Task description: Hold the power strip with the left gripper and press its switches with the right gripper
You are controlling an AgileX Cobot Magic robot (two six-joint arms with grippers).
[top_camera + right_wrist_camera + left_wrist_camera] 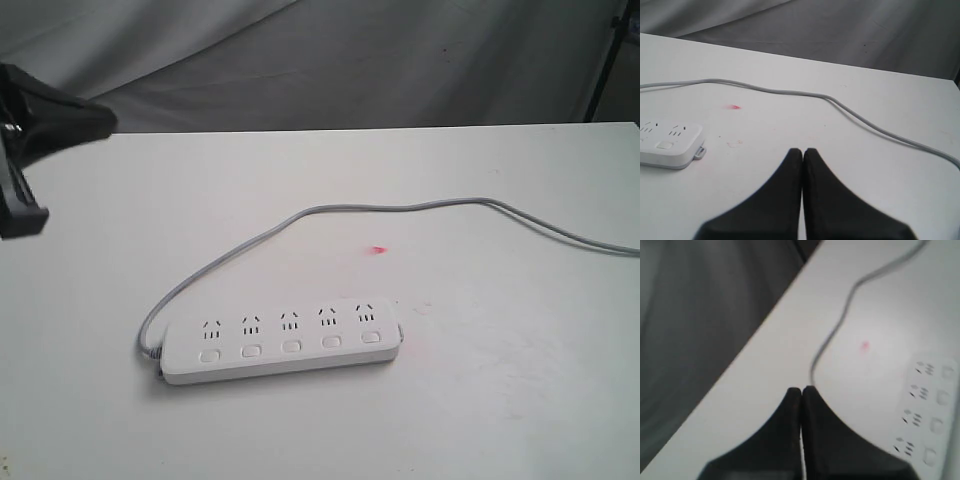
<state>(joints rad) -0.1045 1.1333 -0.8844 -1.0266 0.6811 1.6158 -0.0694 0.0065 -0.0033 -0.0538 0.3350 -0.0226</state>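
The white counter fills most of the exterior view, with a grey cloth hanging behind its far edge; the power strip lies flat toward the near edge, on the left arm's half of the counter, its length roughly along that edge; its grey cord leaves the end nearer the left edge, curves up toward the middle of the counter and runs off toward the right edge. A black part of the left arm hangs over the far left corner, well apart from the strip; the left hand has its two pointed fingers pressed together with nothing between them, and its tips hover above bare counter well away from the cord end of the strip, not touching it. The right hand is out of the exterior view; in its wrist view its fingers meet tip to tip, empty, above the counter and well apart from the strip's other end. Five switches sit in a row along the strip's near side, one by each outlet, all untouched; a small red mark lies on the counter between cord and strip.
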